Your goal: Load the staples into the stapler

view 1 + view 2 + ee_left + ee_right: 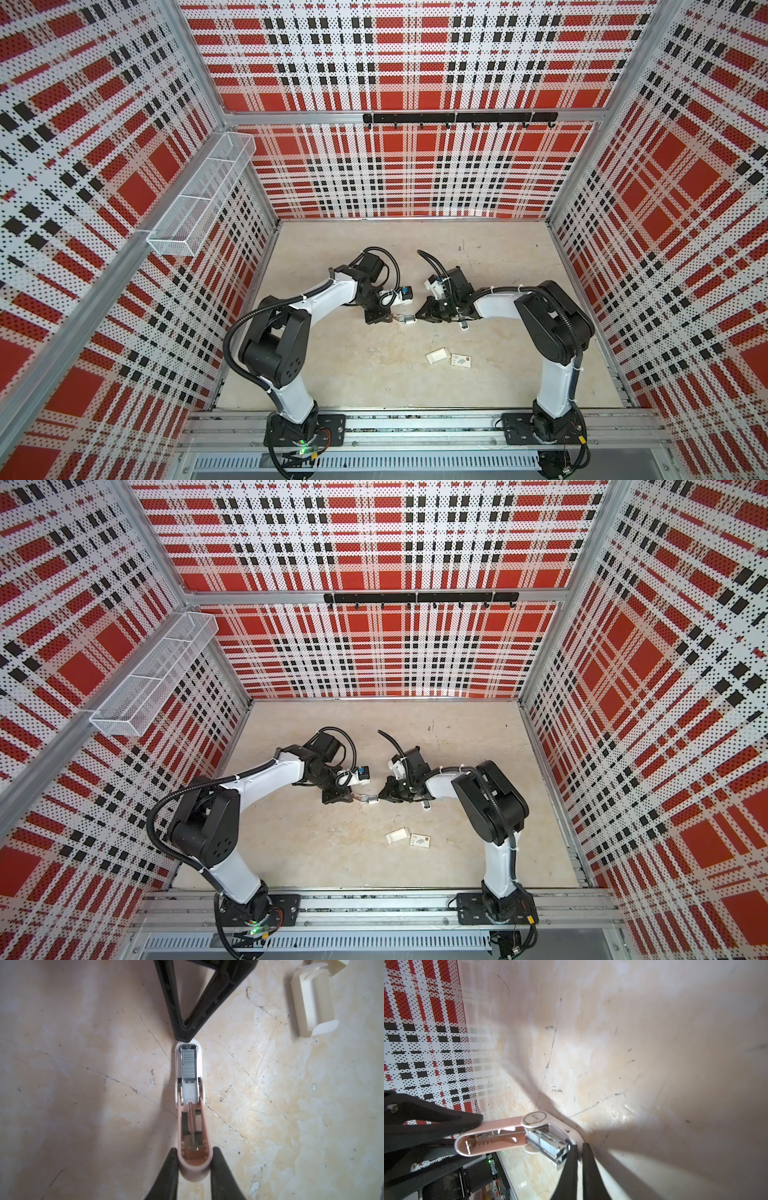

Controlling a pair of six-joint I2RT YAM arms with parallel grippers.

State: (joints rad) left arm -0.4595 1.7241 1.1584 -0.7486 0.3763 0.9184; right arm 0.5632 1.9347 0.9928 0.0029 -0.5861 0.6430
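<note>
the staples (189,1064) already lie in the open stapler (199,1064), in the front part of its metal channel, with the white pusher (190,1091) just behind them. the stapler is held opened out above mid tabletop (374,374). the left hand (195,1157) is clamped on the rounded end of the pink lid (205,1126). the right hand (579,1157) is closed, its tips against the stapler's nose; whether it nips an edge there i cannot tell.

what looks left is swinging the lid shut, and that is where it could fail:
- if the lid comes down while the right hand's tips sit at the nose, they may get caught and stop it latching.
- if the right hand lets go first, nothing else pins the base, so a pull from the left hand could swing or tip the stapler and shake the strip loose.
- the grip on the lid's curved end is narrow; it may slip and let the lid snap.
- the spring (192,1124) runs bare inside the lid; a skewed close could snag it or lift the strip.

the empty tray (311,1001) lies nearby, out of the way.
</note>
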